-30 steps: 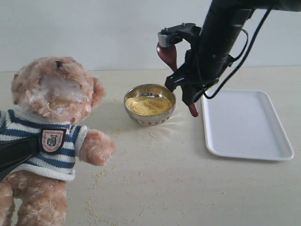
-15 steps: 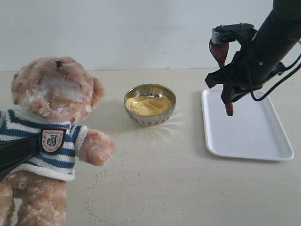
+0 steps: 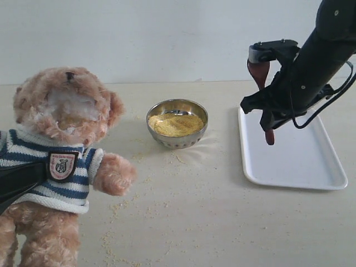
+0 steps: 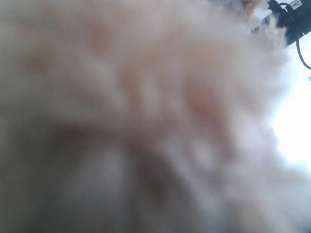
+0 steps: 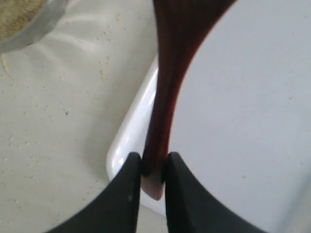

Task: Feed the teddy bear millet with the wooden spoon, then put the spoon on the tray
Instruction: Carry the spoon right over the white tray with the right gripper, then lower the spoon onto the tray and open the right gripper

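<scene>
The teddy bear (image 3: 61, 139) stands upright at the left in its striped shirt. Blurred teddy bear fur (image 4: 146, 107) fills the left wrist view. My left gripper (image 3: 19, 181) shows only as a black finger pressed across the bear's chest. Millet (image 3: 177, 123) lies heaped in the steel bowl (image 3: 161, 139) at the middle. My right gripper (image 3: 268, 119) (image 5: 153, 158) is shut on the handle end of the wooden spoon (image 3: 260, 72) (image 5: 170, 73). The spoon hangs bowl-end up over the left part of the white tray (image 3: 300, 161) (image 5: 243, 121).
Loose grains (image 3: 139, 206) are scattered over the table in front of the bowl and the bear. The steel bowl's edge (image 5: 34, 24) shows in a corner of the right wrist view, apart from the tray. A pale wall stands behind the table.
My right gripper has carried the spoon rightward from beside the bowl to above the tray's left part, then sunk slightly. The bear and the left gripper have not moved.
</scene>
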`<state>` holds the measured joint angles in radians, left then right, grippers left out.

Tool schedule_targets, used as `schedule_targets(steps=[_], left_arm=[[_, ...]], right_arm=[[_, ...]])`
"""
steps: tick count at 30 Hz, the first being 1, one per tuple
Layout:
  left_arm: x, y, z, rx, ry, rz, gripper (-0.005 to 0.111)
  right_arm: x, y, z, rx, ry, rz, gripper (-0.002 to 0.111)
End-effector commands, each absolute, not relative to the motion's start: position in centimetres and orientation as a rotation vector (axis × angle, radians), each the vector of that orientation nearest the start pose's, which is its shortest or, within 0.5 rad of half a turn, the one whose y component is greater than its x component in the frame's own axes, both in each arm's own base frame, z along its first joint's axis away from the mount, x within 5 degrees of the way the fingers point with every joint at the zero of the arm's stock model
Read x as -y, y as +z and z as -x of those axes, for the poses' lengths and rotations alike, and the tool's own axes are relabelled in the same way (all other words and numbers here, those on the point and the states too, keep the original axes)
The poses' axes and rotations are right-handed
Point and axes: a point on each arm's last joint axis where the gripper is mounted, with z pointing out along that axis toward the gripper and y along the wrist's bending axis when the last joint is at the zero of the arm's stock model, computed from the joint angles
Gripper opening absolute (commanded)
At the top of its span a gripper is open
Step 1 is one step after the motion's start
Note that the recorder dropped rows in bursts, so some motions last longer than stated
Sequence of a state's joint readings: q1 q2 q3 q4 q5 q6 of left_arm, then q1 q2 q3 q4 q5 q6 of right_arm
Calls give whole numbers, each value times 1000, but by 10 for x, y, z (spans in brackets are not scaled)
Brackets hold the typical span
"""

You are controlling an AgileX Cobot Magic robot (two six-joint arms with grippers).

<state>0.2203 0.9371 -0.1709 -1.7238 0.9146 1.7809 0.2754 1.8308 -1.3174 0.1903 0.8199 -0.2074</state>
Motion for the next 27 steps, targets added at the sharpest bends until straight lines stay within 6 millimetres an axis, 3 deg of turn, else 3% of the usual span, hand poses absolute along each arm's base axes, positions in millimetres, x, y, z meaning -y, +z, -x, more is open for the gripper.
schedule_targets(steps=[1,12,27], left_arm=[[43,210,-136,-1896,-817,-289,5],[43,210,-136,-1896,-817,-289,5],[43,210,-136,-1896,-817,-289,5]], right_arm=[[-107,205,-362,-2796,165,488,0],[-80,179,-374,-2871,160,364,0],[-82,144,-384,-2895,164,369,0]])
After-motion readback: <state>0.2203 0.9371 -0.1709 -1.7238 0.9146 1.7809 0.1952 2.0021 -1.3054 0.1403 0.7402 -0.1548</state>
